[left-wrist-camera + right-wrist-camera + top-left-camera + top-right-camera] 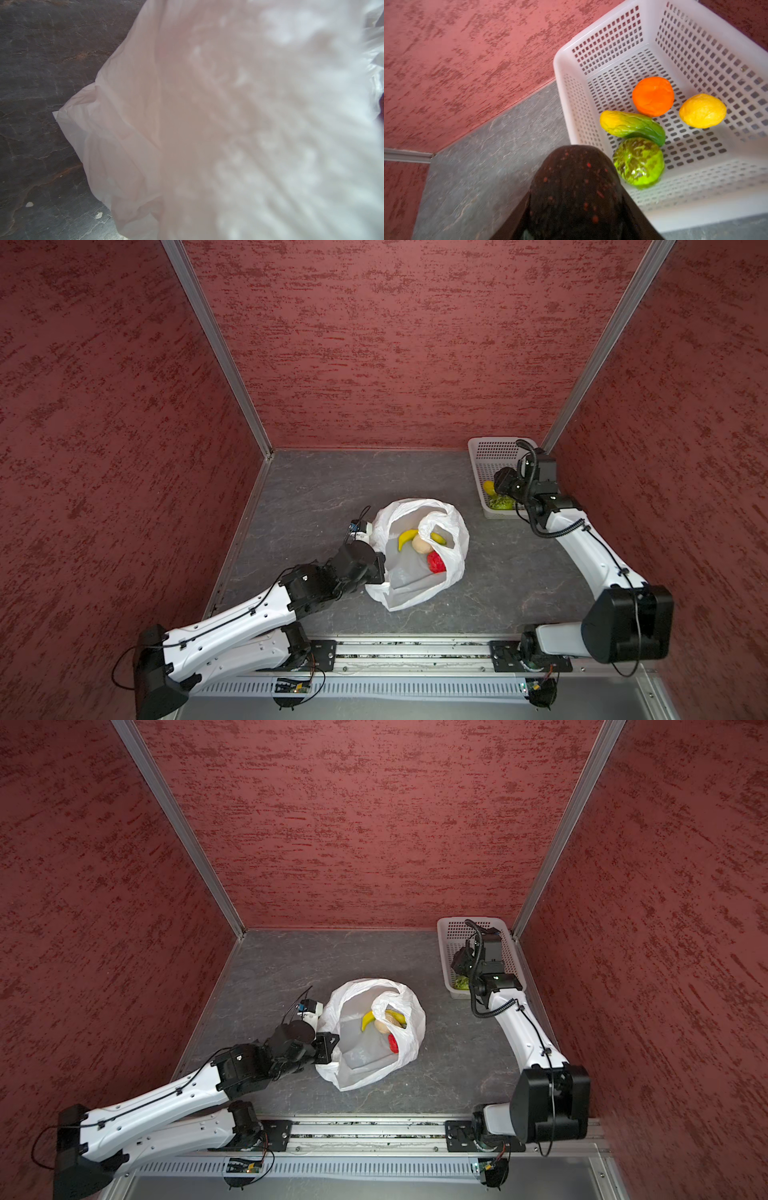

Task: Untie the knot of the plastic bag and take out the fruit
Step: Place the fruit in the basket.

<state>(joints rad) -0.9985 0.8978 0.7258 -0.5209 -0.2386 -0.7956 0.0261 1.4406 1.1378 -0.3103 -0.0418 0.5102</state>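
Right wrist view's got the right pincer [576, 207] clamped round a dark red-speckled fruit [575, 182] by the perforated white basket [591, 47]; glossy orange [653, 96] inside. Left pincer [377, 570] is pinching the crinkly plastic bag [415, 593] mid-tabletop [316, 497]; banana [406, 538] inside.

Grey slate-look tabletop [316, 497] w/ plastic bag [409, 597] (open) & white basket [494, 450].

Light: even and soft; both top views are bright and sharp.
Shadows: faint, beside the plastic bag [397, 597] on the tabletop [316, 489].
Left wrist: bag film out of focus, washed-out white.
Right wrist: near dark fruit [575, 193] blurred; basket [602, 37] sharp.
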